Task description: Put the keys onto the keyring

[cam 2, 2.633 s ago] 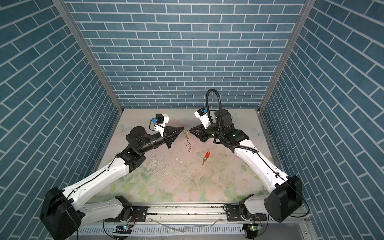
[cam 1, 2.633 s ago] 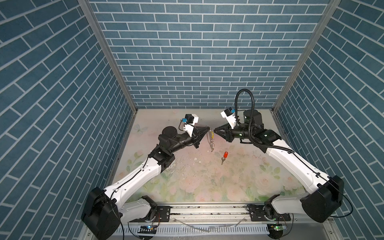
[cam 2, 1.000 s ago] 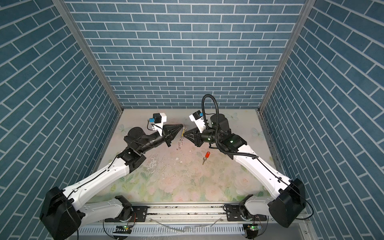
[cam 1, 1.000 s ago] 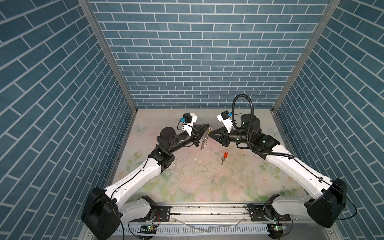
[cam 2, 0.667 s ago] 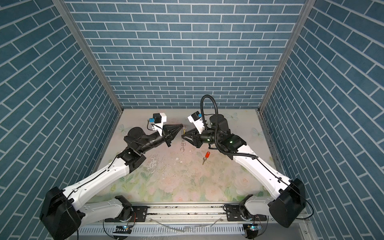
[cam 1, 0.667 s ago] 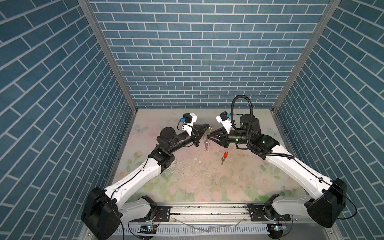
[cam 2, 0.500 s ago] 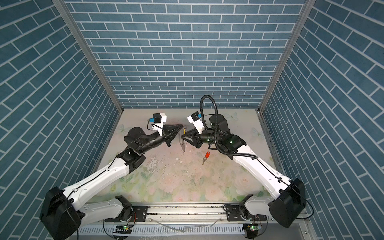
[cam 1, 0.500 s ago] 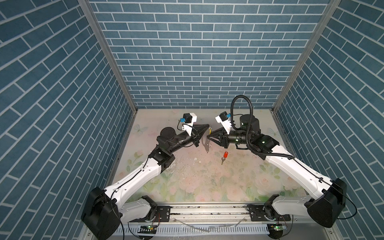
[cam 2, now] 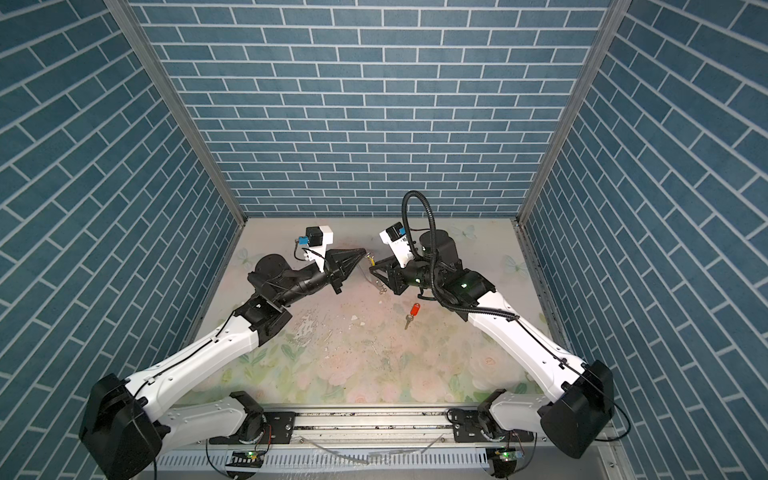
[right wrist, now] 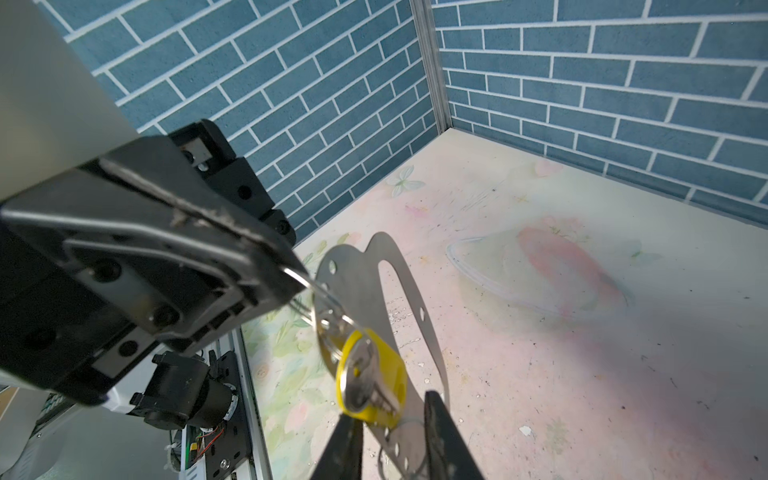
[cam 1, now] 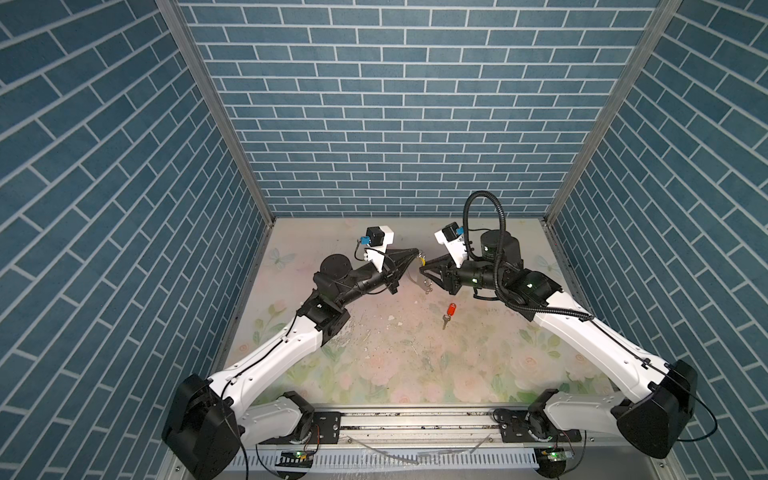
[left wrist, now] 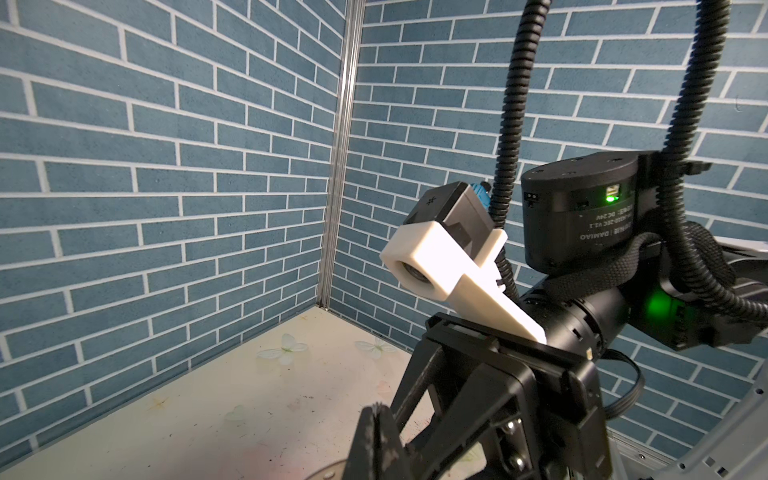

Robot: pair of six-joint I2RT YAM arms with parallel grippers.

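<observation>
My left gripper is shut on a thin silver ring of the keyring, a flat grey metal loop with small holes that hangs from its tip above the mat. The yellow-tagged key hangs on a ring against the loop. My right gripper faces it tip to tip. Its jaws stand apart around the loop's lower part, just under the yellow tag, clamping nothing. The red-tagged key lies on the mat, under the right wrist. In the left wrist view the fingertips press together.
Blue brick walls close in the floral mat on three sides. A metal rail runs along the front. The right arm's black corrugated cable loops up above its wrist. White flecks dot the mat's middle.
The right gripper has crept left toward the left gripper's tip and its jaws have parted slightly. The keyring's hanging part has swung a little. The left arm and the red-tagged key have stayed put.
</observation>
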